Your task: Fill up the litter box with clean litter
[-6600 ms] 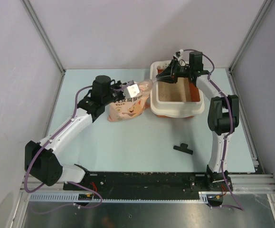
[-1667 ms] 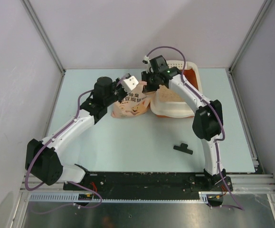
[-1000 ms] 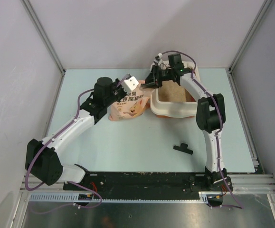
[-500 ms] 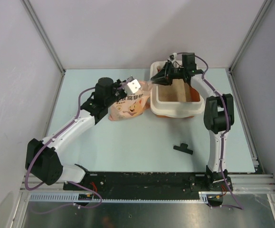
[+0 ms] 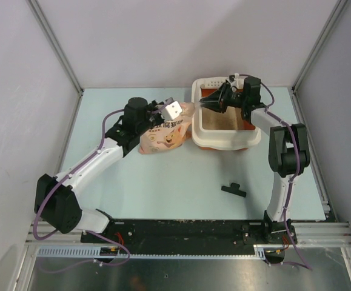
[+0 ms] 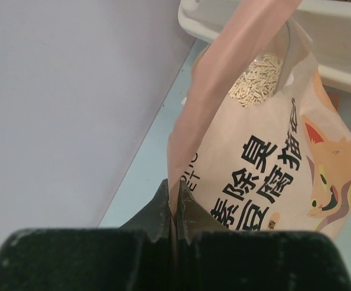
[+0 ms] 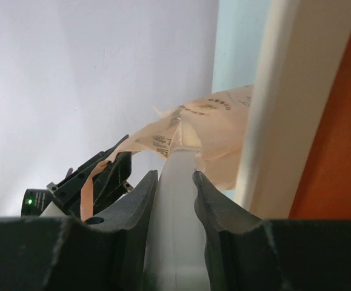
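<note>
The litter box [image 5: 225,143], cream-rimmed with orange walls, lies flat at the back right with tan clean litter [image 5: 227,122] on its floor. My right gripper [image 5: 208,104] reaches over its far left corner. In the right wrist view that gripper [image 7: 175,173] is shut on the pale top corner of the litter bag [image 7: 284,91]. The pink-peach litter bag [image 5: 163,138] leans against the box's left side. My left gripper [image 6: 174,185] is shut on the bag's [image 6: 272,163] top edge, and pale granules [image 6: 257,82] show in its open mouth.
A small black clip [image 5: 233,190] lies on the pale green table [image 5: 163,182] in front of the box. Grey walls close in the back and both sides. The box's perforated strip [image 5: 219,82] faces the back wall.
The right arm has swung from left to right with the litter bag's corner in its grip. The box has stayed flat in the same place. The left arm has barely moved.
</note>
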`<state>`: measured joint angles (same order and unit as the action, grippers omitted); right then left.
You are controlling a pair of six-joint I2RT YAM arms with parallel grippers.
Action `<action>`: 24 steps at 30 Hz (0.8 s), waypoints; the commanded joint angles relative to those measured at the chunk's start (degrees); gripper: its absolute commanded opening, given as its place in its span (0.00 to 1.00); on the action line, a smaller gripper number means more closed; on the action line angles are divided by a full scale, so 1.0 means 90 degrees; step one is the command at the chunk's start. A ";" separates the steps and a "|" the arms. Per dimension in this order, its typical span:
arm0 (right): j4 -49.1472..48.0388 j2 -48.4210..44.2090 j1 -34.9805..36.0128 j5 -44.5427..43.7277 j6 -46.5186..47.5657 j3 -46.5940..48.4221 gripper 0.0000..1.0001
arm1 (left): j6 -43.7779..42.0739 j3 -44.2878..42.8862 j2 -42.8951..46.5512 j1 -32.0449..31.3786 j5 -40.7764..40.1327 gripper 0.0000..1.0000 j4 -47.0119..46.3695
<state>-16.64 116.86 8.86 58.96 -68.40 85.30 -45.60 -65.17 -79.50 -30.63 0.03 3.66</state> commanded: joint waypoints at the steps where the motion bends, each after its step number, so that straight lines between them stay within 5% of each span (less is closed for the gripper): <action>1: -0.1003 -0.0357 -0.0115 0.0353 -0.0310 0.0044 0.00 | -0.0265 -0.0591 0.0133 -0.0063 0.0084 0.00 -0.0983; 24: -0.0816 -0.0845 -0.0692 0.0666 -0.0339 -0.0268 0.00 | -0.0519 -0.0669 -0.0013 -0.0092 0.0006 0.00 -0.1022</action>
<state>-21.37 113.21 3.92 63.57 -70.54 83.26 -47.57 -65.52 -79.90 -30.76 0.10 4.05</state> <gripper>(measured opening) 0.312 0.032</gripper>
